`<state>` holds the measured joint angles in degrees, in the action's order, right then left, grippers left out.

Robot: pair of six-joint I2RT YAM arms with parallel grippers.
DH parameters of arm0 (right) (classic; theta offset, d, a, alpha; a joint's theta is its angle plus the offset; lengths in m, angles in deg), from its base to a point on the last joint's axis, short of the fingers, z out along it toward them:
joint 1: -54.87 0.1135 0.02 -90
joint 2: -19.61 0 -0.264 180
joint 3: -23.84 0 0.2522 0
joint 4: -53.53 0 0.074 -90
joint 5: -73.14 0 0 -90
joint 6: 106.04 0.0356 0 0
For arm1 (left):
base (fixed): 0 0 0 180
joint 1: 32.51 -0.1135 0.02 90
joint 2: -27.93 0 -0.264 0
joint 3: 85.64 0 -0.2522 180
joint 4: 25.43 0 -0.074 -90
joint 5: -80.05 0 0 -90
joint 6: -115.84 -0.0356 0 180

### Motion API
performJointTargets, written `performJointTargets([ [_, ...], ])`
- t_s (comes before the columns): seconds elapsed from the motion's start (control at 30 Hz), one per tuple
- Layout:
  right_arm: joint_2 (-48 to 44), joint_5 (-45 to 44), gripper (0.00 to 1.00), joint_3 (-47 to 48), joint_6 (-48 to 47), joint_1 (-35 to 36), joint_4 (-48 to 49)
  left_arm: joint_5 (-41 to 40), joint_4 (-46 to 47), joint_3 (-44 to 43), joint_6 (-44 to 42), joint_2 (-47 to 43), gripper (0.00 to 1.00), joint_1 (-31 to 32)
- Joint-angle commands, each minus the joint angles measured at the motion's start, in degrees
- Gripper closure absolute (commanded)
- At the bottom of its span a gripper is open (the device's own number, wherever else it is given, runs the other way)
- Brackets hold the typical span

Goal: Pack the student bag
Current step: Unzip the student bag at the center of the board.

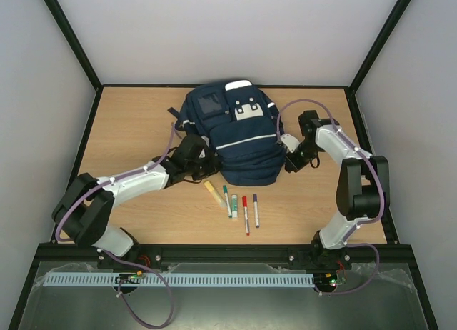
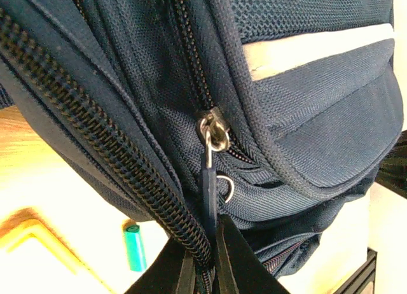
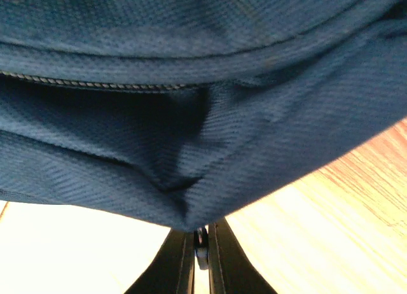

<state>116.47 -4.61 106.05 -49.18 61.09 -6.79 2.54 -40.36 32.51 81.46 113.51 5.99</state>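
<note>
Left gripper (image 2: 212,242) clamps the zipper pull (image 2: 208,186) of the navy backpack (image 2: 318,141) straight ahead; right gripper (image 3: 201,235) is pinched closed on its side fabric.

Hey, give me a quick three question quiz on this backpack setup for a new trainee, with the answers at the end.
1. True or false: the left gripper has its jaws shut on the zipper pull of the student bag.
2. Where does the red marker lie? A, inside the bag; B, on the table, outside the bag; C, on top of the bag.
3. Fill in: the right gripper pinches the bag's ____.
Key: 1 true; 2 B; 3 fabric.
</note>
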Motion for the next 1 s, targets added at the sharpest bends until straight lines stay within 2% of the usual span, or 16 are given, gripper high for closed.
performJointTargets([
  [0.0, -2.8, -8.1, 0.99, -2.2, -0.9, -3.4, -4.2, -7.5, -2.3, -0.6, -6.1, -0.2, 0.98, -5.2],
  [0.2, -11.6, -3.2, 0.99, -10.8, -2.4, -2.2, -6.4, -7.8, 1.4, -4.4, -7.6, 5.9, 0.98, -8.8],
  [0.3, -16.0, -2.6, 0.99, -14.7, -1.3, 2.3, -6.1, -6.3, 3.0, -7.8, -9.0, 9.8, 0.97, -10.2],
  [0.4, -17.8, -1.1, 0.99, -15.3, 2.1, 9.2, -5.3, -5.0, 2.3, -12.5, -10.6, 13.3, 0.89, -11.0],
  [0.47, -17.2, 0.1, 0.99, -13.7, 4.5, 12.4, -4.4, -4.5, 1.2, -14.7, -11.0, 14.2, 0.79, -11.5],
  [0.57, -14.1, 2.1, 0.99, -10.4, 7.0, 14.8, -2.7, -5.7, -0.1, -13.9, -10.8, 12.1, 0.56, -11.6],
  [0.67, -10.8, 4.3, 0.99, -7.4, 8.9, 15.7, -0.7, -7.0, -1.9, -11.1, -10.4, 7.2, 0.46, -11.6],
  [0.77, -8.0, 6.0, 0.99, -5.4, 10.1, 17.2, 0.2, -7.6, -3.8, -7.4, -9.4, 2.7, 0.41, -11.6],
  [0.97, -5.5, 7.6, 0.99, -2.6, 12.3, 18.8, 1.3, -0.7, -1.0, 2.8, -1.6, -5.7, 0.40, -8.5],
])
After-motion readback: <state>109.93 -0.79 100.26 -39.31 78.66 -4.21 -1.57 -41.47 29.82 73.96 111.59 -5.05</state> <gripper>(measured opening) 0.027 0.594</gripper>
